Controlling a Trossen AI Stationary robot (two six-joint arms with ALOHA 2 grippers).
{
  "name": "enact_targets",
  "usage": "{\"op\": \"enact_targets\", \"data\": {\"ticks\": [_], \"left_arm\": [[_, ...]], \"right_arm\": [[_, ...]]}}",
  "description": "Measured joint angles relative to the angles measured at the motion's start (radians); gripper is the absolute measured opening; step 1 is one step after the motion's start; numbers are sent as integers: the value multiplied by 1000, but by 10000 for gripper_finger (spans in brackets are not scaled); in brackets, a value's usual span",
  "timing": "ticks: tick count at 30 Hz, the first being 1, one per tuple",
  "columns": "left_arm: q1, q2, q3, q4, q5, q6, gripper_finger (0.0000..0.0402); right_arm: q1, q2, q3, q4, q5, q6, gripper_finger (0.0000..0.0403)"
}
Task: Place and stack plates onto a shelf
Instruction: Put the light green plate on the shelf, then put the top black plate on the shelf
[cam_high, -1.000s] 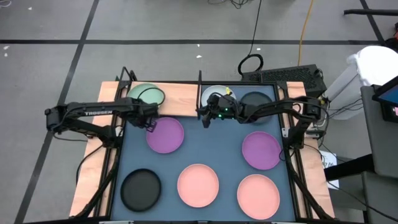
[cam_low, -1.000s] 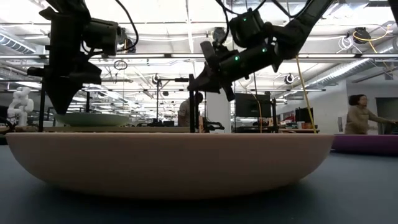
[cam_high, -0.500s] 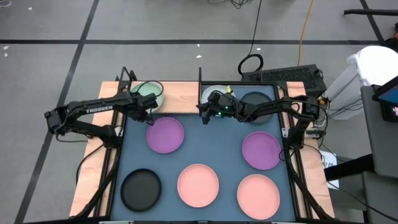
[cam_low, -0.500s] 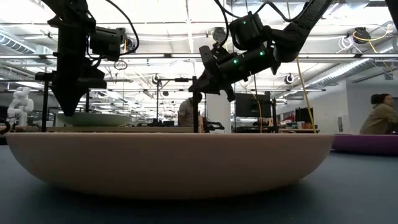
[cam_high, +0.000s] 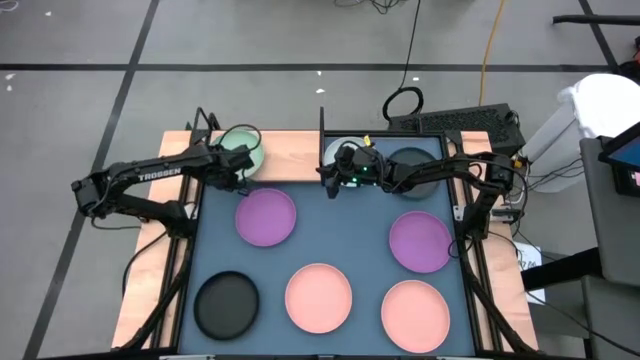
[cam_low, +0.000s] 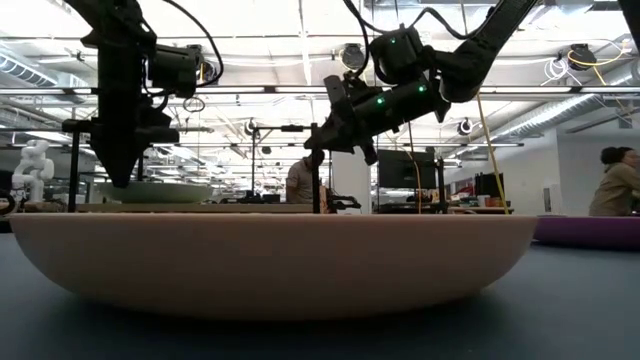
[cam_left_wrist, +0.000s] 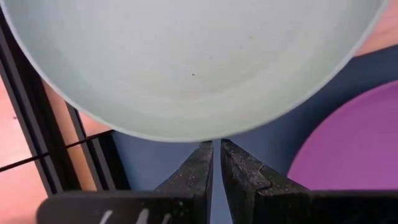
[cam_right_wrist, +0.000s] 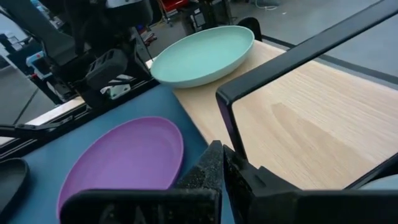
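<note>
The pale green plate (cam_high: 243, 148) rests on the light-wood shelf (cam_high: 290, 150) at the table's far left. My left gripper (cam_left_wrist: 216, 147), shut, stands with its fingertips at this plate's near rim. The whitish plate (cam_high: 347, 148) and a black plate (cam_high: 412, 165) lie at the mat's far edge, right of the shelf. My right gripper (cam_high: 333, 186), shut, hovers over the mat just near of the whitish plate, beside a black post (cam_right_wrist: 280, 59). Two purple plates (cam_high: 266, 217) (cam_high: 420, 241), two salmon pink plates (cam_high: 318, 297) (cam_high: 414, 315) and a second black plate (cam_high: 226, 305) lie on the mat. My left gripper points its shut fingertips (cam_left_wrist: 205, 152) at the green plate's near rim (cam_left_wrist: 211, 135), coming slanting down from the near side. Whether they touch the rim, I cannot tell. The plate lies flat on the shelf.
The blue-grey mat (cam_high: 350, 240) covers most of the table. Thin black posts (cam_high: 321, 125) rise along the shelf and black rails run down both table sides. People move in the room beyond the table (cam_low: 615, 180).
My left gripper has moved from over the left purple plate toward the table's far edge, to the green plate's near rim. My right gripper has stayed nearly where it was.
</note>
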Motion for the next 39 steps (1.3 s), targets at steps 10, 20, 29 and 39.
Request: {"op": "enact_targets", "data": {"ticks": [10,20,29,39], "left_arm": [[23,-8,0,6,8,48,37],[-65,-91,0,97,76,-31,37],[-213,-109,0,210,76,-127,37],[-397,-108,0,388,64,-252,37]], "right_arm": [[20,-82,0,-28,-2,18,0],[27,-353,0,-391,-6,82,0],[25,-599,0,-741,-4,213,0],[47,-761,0,-1005,-2,423,0]]}}
